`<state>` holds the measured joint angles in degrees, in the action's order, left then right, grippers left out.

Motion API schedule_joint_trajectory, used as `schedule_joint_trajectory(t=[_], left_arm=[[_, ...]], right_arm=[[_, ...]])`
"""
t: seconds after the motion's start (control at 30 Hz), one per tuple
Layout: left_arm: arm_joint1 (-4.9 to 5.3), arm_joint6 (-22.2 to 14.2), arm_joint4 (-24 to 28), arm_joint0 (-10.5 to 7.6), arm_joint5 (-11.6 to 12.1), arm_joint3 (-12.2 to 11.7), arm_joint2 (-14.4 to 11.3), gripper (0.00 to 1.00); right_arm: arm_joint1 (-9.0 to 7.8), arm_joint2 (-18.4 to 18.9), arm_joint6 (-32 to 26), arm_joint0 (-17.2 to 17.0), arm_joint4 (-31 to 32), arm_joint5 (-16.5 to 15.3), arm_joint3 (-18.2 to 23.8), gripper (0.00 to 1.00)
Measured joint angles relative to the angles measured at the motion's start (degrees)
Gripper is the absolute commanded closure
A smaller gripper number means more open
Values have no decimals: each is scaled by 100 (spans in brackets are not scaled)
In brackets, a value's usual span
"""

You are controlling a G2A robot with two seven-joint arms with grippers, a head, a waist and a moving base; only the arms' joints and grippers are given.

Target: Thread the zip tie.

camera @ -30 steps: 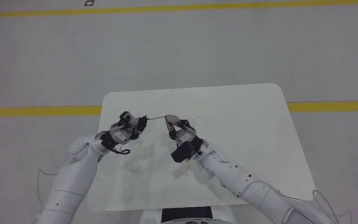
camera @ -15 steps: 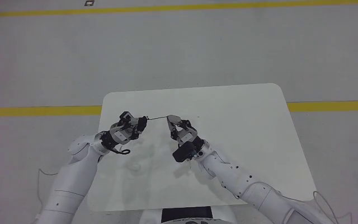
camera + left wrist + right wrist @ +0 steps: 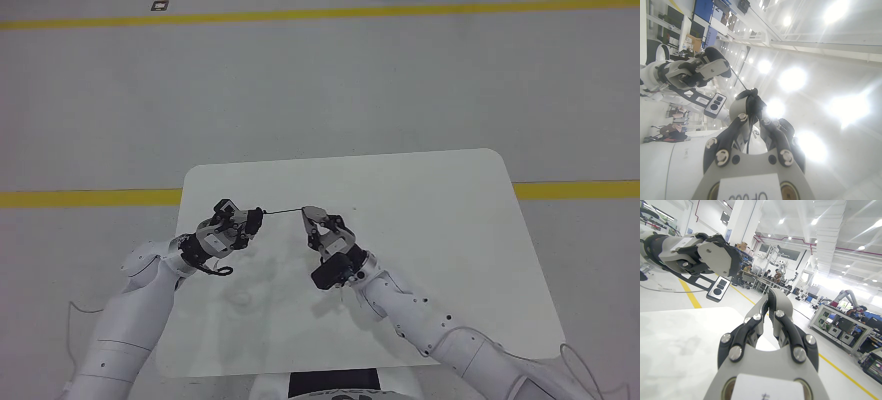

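— Since the arms sit nearest, in at 6 o'clock, start there: what are the jaws doing?

— On the left gripper they are pressed together on one end of the zip tie. Its own wrist view shows the black strap running out from between them toward the other arm. The right gripper has its jaws pressed together as well, and the strap runs right up to their tip, so I judge it is pinching the other end.

— And the tie itself?

— It is strung straight between the two tips, held off the table, over the part toward 10 o'clock from the table's middle.

— Which step is this?

— By my reading, pulling the strap through after insertion. The straight stretch between the tips is growing longer, so the threading proper is already done. The head is at the left gripper.

— What does the next move call for?

— Pulling the tail a little further away from the left gripper, then letting go. The strap is thin, so it needs a firm pinch until then.

— Long axis?

— It runs 9 to 3 o'clock, nearly level. The left gripper holds the 9 o'clock end and the right gripper the 3 o'clock end.
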<state>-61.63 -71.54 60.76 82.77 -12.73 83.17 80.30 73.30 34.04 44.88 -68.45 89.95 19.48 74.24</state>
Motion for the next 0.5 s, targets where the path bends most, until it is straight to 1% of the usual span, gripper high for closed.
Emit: schedule_joint_trajectory(t=[0.5], left_arm=[[0,0,0,0,0,0,0,100]], right_arm=[[21,195,70,-152,0,0,39,100]])
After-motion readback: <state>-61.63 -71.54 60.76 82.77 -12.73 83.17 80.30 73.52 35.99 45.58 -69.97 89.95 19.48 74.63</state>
